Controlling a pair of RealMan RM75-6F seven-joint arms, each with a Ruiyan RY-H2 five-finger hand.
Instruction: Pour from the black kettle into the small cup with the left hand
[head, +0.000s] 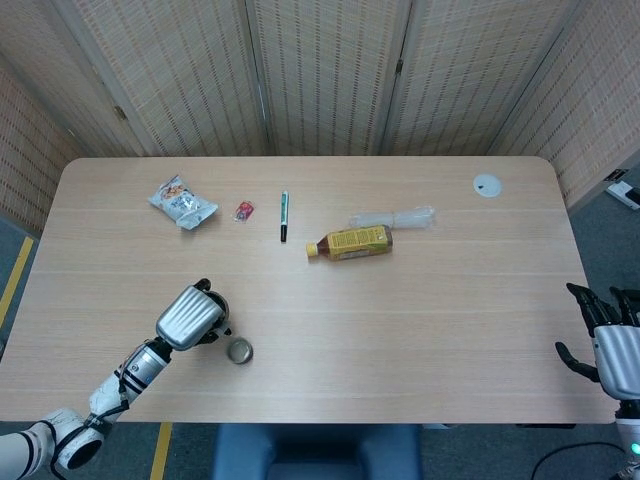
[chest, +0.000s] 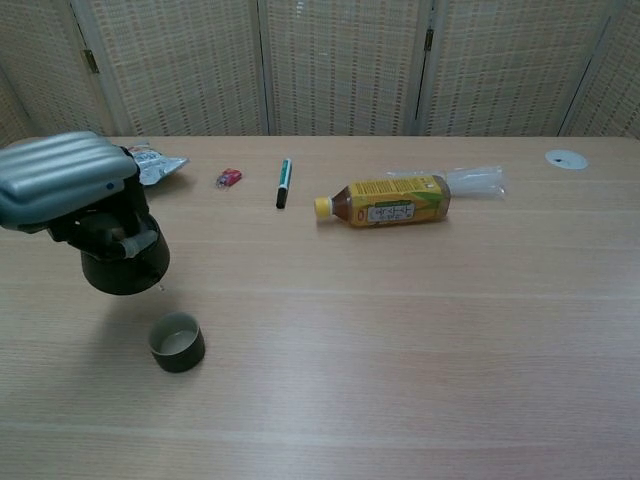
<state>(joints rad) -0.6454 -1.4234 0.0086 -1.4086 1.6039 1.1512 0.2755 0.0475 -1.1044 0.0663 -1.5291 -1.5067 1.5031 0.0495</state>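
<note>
The table (head: 450, 330) is a long pale wooden one, set in front of woven folding screens (head: 320, 70). Over its near left part the left hand (head: 188, 317), a ribbed silver thing, grips the black kettle (chest: 124, 265) from above, its dark fingers (chest: 95, 232) wrapped round the top of it. The kettle hangs clear of the wood, and in the chest view it sits just up and left of the small cup (chest: 177, 342). From overhead the hand covers nearly all of the kettle, and the cup (head: 239, 351) lies just to the right of it.

The right hand (head: 608, 345) is down at the far right corner, beyond the table's edge, holding nothing, its black fingers (head: 583, 302) spread apart and pointing forward.

Toward the middle a tea bottle (chest: 385, 201) with a yellow label lies on its side, cap pointing left, and a clear, crumpled plastic bottle (chest: 473, 179) lies just behind it at the right end. A silvery snack packet (head: 183, 202) rests near the back left. A dark pen (chest: 284, 182) with a green band lies pointing front to back between packet and bottle. A white round disc (head: 487, 184) sits at the back right. Smallest is a little red wrapper (chest: 229, 178), between the packet and the pen.
</note>
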